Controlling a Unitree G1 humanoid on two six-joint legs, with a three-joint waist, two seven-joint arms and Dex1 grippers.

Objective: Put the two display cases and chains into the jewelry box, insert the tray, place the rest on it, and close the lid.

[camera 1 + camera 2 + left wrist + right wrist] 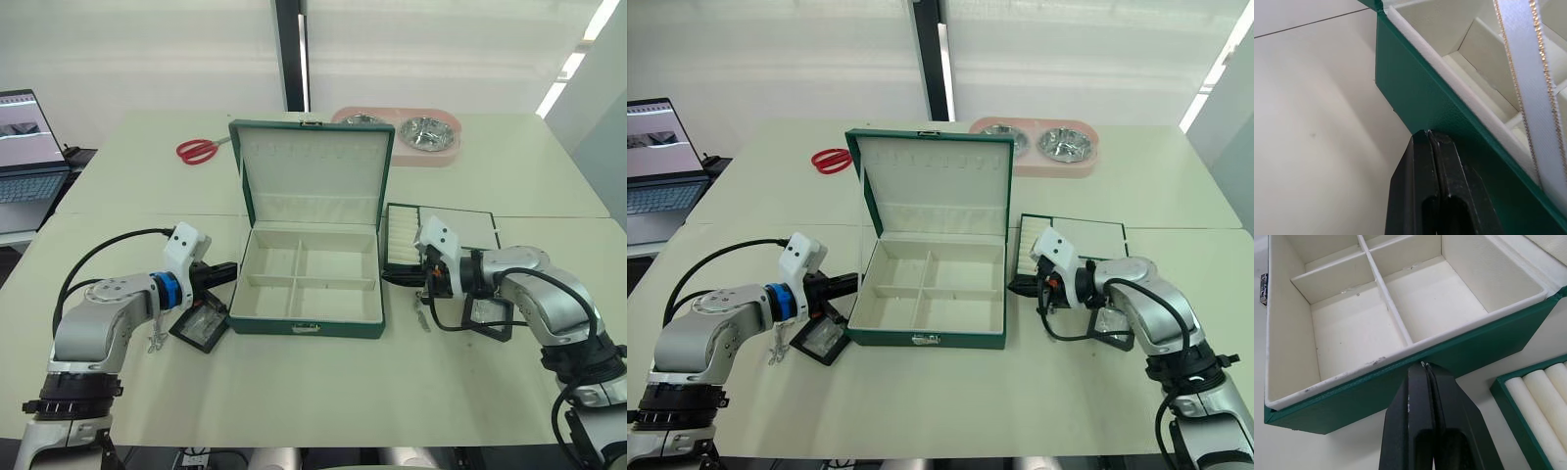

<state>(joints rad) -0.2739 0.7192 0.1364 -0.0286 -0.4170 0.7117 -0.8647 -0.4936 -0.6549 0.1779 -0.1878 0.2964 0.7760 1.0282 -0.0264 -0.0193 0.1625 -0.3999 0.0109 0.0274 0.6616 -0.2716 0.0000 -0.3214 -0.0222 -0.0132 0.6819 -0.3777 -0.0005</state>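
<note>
- I am looking down over a pale table; the jewelry box (306, 289) is sitting open at the middle, its four cream compartments empty, its lid (312, 171) standing upright at the far side.
- My left gripper (1429, 134) is pressing its closed, empty fingertips against the box's left outer wall; my right gripper (1425, 366) is doing the same against the right wall, closed and holding nothing.
- One display case (201, 326) is lying flat on the table just left of the box's near corner, under my left arm; the other display case (488, 315) is lying to the right of the box, partly under my right arm.
- A chain (155, 338) is lying just left of the left case; another chain (421, 313) is lying near the right gripper, between box and right case.
- The tray (446, 240) is resting right of the box, ring rolls toward the box.
- I am judging the cases to be light, stiff and slippery, their clear windows scratch-prone; I would be pinching each by opposite frame edges, not the window.
- The chains look thin, limp and apt to slide or snag; I would be pinching a ring or clasp.
- The tray seems light but wide; I would be gripping its green rim.
- Red scissors (199, 150) and a pink pet bowl (411, 134) are lying at the far side, well apart.
</note>
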